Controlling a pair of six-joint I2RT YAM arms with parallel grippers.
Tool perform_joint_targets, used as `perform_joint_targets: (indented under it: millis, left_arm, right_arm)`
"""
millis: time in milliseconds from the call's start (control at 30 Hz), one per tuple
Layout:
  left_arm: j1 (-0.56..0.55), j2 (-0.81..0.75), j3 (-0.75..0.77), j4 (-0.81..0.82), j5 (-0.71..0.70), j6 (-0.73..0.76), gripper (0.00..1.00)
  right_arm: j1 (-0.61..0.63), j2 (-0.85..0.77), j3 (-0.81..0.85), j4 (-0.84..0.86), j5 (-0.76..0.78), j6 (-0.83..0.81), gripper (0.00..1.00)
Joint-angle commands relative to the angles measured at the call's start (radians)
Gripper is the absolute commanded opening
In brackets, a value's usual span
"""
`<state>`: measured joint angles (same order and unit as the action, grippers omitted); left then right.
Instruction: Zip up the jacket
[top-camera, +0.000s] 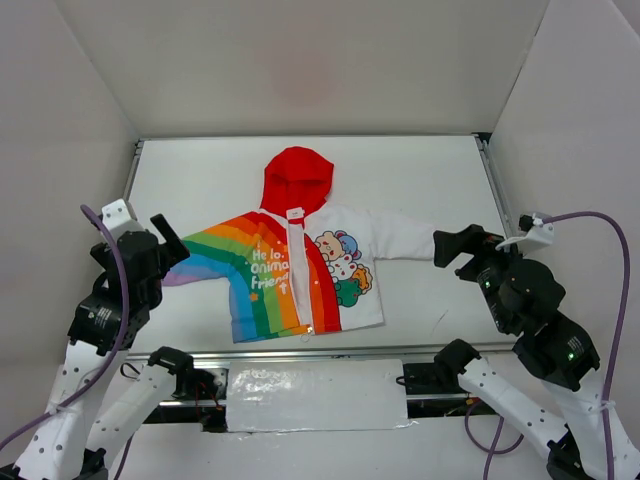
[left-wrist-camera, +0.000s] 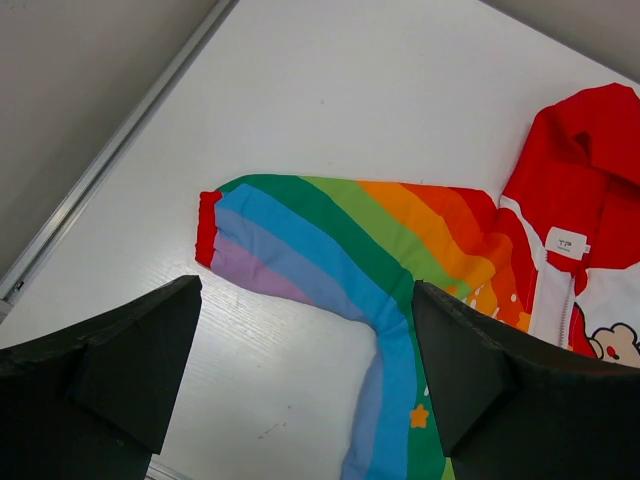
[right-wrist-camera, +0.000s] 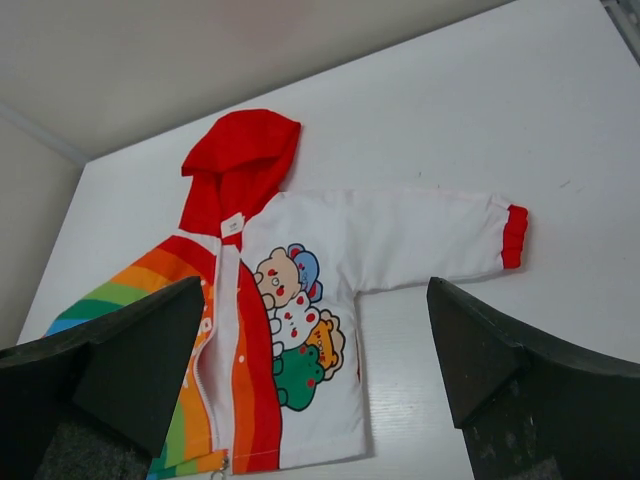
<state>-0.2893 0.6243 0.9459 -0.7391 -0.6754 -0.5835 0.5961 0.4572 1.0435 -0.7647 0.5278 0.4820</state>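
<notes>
The jacket (top-camera: 300, 265) lies flat on the white table, red hood toward the back, rainbow half on the left, white half with cartoon animals on the right. Its white zipper (top-camera: 297, 275) runs down the front, with the slider at the bottom hem (right-wrist-camera: 218, 468). My left gripper (top-camera: 172, 240) is open and empty above the rainbow sleeve (left-wrist-camera: 300, 245). My right gripper (top-camera: 455, 245) is open and empty beside the white sleeve's red cuff (right-wrist-camera: 513, 236). The right wrist view shows the jacket's white half (right-wrist-camera: 340, 290) between its fingers.
White walls enclose the table on three sides, with metal rails along the left (top-camera: 131, 170) and right (top-camera: 492, 185) edges. A white sheet (top-camera: 315, 395) lies below the front rail, between the arm bases.
</notes>
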Motion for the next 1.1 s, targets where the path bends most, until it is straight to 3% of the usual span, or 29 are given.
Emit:
perform_joint_targets:
  millis: [0, 200, 367, 433, 533, 600, 667, 800, 900, 1067]
  left_arm:
    - [0.009, 0.000, 0.002, 0.032, 0.007, -0.003, 0.99]
    - [0.009, 0.008, 0.005, 0.040, 0.043, 0.010, 0.98]
    - [0.015, -0.011, -0.004, 0.037, 0.026, 0.004, 0.99]
    - [0.025, -0.002, -0.004, 0.050, 0.051, 0.014, 0.99]
    - [0.053, 0.023, 0.001, 0.066, 0.115, 0.033, 0.99]
    - [0.055, 0.035, 0.005, 0.061, 0.128, 0.036, 0.99]
    - [0.058, 0.037, 0.002, 0.060, 0.138, 0.040, 0.99]
    - [0.061, 0.009, -0.013, 0.078, 0.180, 0.063, 0.99]
    - [0.062, 0.005, -0.018, 0.086, 0.171, 0.059, 0.99]
    - [0.065, 0.054, -0.006, 0.096, 0.253, 0.082, 0.99]
  right_arm:
    - [0.008, 0.006, 0.033, -0.016, 0.038, 0.013, 1.00]
    - [0.010, -0.035, 0.003, 0.019, 0.055, 0.020, 1.00]
    - [0.018, -0.035, -0.045, 0.119, -0.073, -0.016, 1.00]
    - [0.018, 0.035, -0.065, 0.151, -0.174, -0.017, 1.00]
    - [0.018, 0.215, -0.169, 0.315, -0.561, 0.036, 1.00]
    - [0.027, 0.364, -0.210, 0.438, -0.726, 0.055, 1.00]
    - [0.092, 0.572, -0.192, 0.478, -0.753, 0.058, 1.00]
    - [0.143, 0.693, -0.230, 0.619, -0.761, 0.055, 0.95]
    - [0.146, 0.802, -0.220, 0.671, -0.847, 0.056, 0.76]
    - [0.197, 0.951, -0.299, 0.869, -0.965, 0.125, 0.68]
